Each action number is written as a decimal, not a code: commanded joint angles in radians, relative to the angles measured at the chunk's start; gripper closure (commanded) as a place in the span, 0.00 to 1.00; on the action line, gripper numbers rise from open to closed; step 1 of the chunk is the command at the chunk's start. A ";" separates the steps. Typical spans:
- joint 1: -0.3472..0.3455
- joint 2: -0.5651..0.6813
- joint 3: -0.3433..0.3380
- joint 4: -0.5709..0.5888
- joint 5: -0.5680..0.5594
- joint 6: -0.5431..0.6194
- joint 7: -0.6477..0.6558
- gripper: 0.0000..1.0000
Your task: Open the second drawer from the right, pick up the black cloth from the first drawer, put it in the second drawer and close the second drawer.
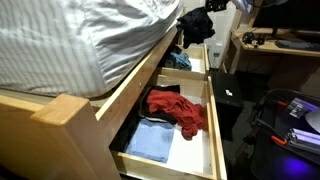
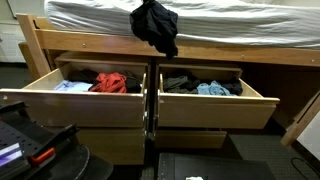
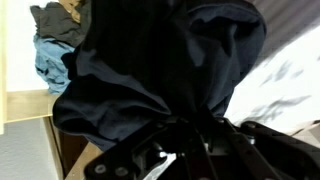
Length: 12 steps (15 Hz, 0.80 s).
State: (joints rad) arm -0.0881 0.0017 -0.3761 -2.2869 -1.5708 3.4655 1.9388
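While clamping the dark metal end effector (image 3: 187, 128) on the crumpled black cloth of soft fabric (image 3: 150, 70), holding it up in the air, in front of the grey-white striped bed sheet (image 3: 290, 70). Pressing the fingers together on a gathered bunch of the fabric, as appearing in the wrist view, with the rest of the black cloth spreading wide and hiding most of the fingers.

Dangling the black cloth (image 2: 155, 27) in an exterior view just above the narrow gap between two pulled-out drawers, apart from both of them. Showing both drawers open, side by side, under the pale wooden bed frame (image 2: 260, 52).

Finding a crumpled red garment (image 2: 112, 82) and a flat light blue textile (image 2: 70, 86) lying in one pale wooden drawer (image 2: 80, 110). Finding a dark grey-green garment (image 2: 180, 83) and a second light blue piece (image 2: 212, 89) lying in the neighbouring pale wooden drawer (image 2: 215, 112).

Catching also, in the upper corner of the wrist view, the dark grey-green garment (image 3: 60, 20) and the second light blue piece (image 3: 50, 60), beside the hanging black cloth.

Hanging the black cloth (image 1: 197, 25) in an exterior view over the farther drawer, with the crumpled red garment (image 1: 180, 110) resting in the nearer one.
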 commanded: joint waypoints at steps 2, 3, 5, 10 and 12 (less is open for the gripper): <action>0.141 -0.097 -0.048 -0.083 0.158 -0.001 -0.037 0.97; 0.171 -0.089 -0.086 -0.093 0.152 -0.004 -0.009 0.97; 0.083 0.033 -0.116 -0.067 0.110 0.008 0.027 0.97; 0.120 0.205 -0.124 0.056 0.233 -0.288 0.053 0.97; 0.164 0.240 -0.090 0.083 0.331 -0.470 0.042 0.97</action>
State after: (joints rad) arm 0.0182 0.1796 -0.5096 -2.2723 -1.3386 3.1867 1.9636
